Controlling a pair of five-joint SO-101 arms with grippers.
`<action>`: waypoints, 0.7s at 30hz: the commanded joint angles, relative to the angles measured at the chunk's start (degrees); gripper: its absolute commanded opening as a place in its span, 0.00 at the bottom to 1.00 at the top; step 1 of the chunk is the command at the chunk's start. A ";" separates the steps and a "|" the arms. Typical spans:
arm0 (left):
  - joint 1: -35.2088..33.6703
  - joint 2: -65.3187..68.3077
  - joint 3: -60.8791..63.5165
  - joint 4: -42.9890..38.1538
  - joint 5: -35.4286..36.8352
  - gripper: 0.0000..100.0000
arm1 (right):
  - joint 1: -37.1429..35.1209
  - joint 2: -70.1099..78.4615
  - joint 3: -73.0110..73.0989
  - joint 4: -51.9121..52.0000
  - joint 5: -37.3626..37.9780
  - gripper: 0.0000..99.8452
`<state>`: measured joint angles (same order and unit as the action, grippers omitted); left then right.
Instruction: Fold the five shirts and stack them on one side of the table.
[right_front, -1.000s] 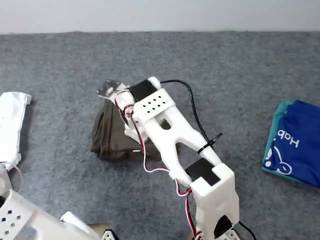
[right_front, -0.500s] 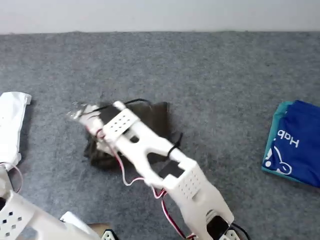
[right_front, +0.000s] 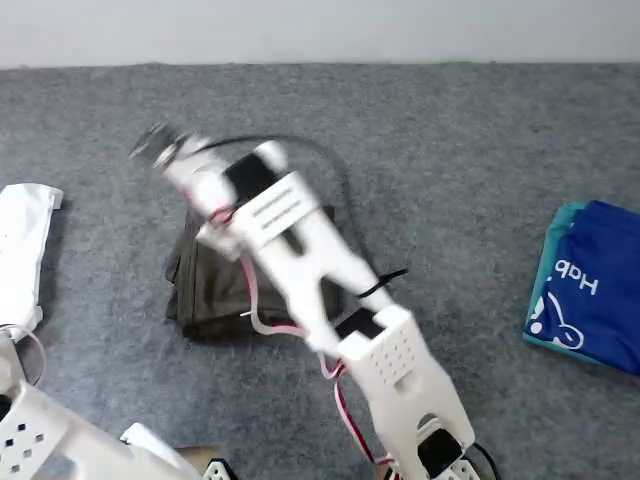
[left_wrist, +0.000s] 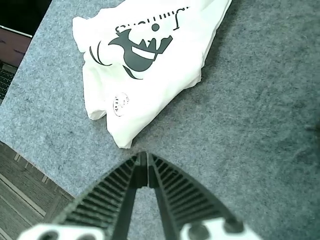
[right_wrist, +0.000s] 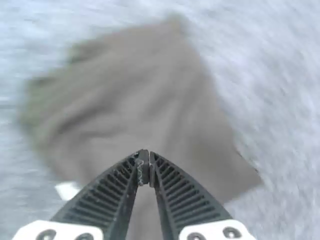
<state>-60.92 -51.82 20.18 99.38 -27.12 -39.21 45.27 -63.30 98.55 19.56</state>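
Two w/ print: white shirt (left_wrist: 145, 60), blue shirt (right_front: 590, 290).

The desk (right_front: 450, 150) is covered all over with a grey, felt-like cloth of fine, even texture, with some faint darker and lighter patches. In the high view its far edge meets a plain white wall (right_front: 320, 30), which runs as a narrow band across the whole width. In the left wrist view a corner of the desk shows, the grey covering reaching right to its edges. Beyond that corner lies a floor (left_wrist: 20, 210) of dark grey-brown planks with thin seams between them. Beside the desk's edge, off the covering, is something black with a reddish-brown band (left_wrist: 12, 42) under it; what it is cannot be told.
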 joint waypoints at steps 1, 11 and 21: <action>0.35 -0.44 -1.80 0.97 0.35 0.02 | 7.60 2.59 -2.02 0.92 0.00 0.01; 0.35 -0.44 -1.80 0.97 0.35 0.02 | 19.65 13.93 -6.07 3.56 -0.09 0.01; 0.35 -0.44 -1.89 0.97 0.18 0.02 | 5.93 2.68 -10.55 4.44 -0.26 0.01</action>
<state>-60.92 -51.82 20.18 99.38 -27.12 -29.01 54.95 -74.64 100.48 19.47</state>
